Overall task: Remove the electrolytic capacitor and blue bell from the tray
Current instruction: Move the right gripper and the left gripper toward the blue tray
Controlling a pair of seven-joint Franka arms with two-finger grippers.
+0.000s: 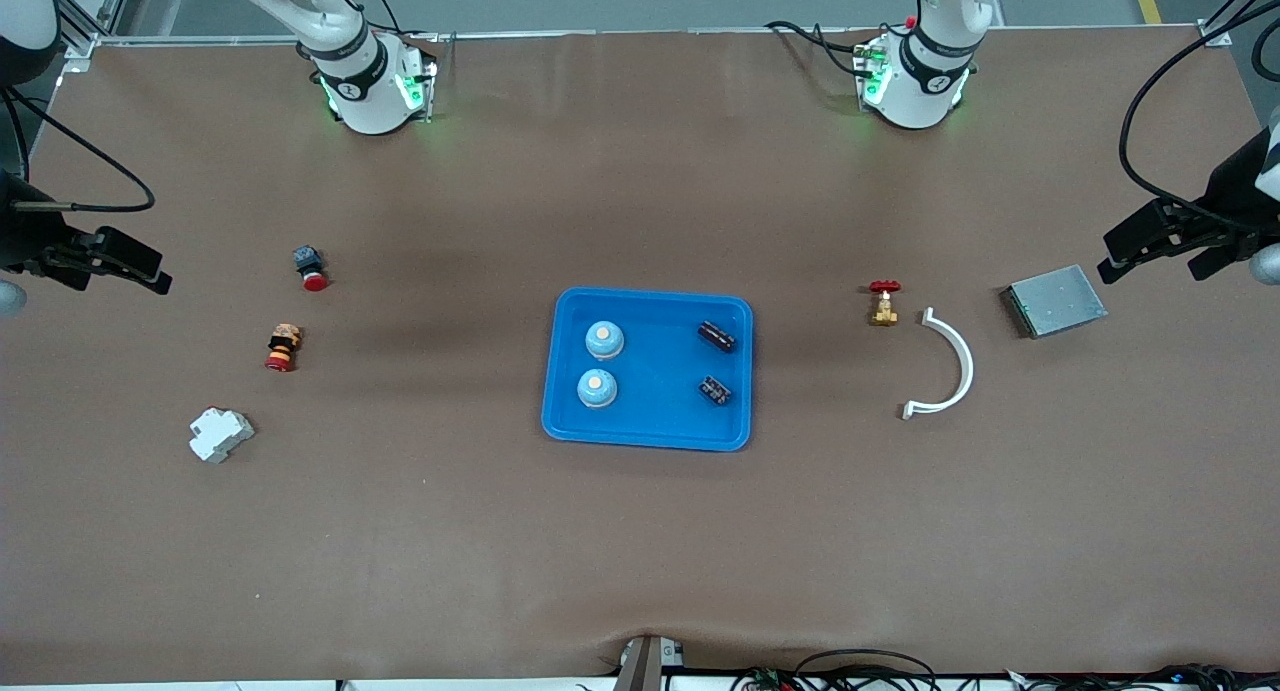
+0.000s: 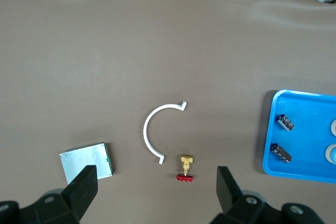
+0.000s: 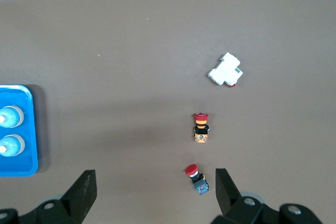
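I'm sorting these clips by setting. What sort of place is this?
Most likely a robotics lab or test bench: two arm bases bolted along a brown-covered table, cables trailing at its edges, and small industrial parts laid out around a blue tray, such as a brass valve.

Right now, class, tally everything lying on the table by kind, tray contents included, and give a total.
Bells: 2
Capacitors: 2
Tray: 1
Red push buttons: 2
White breaker: 1
Valve: 1
White arc: 1
Grey board: 1
Total: 11
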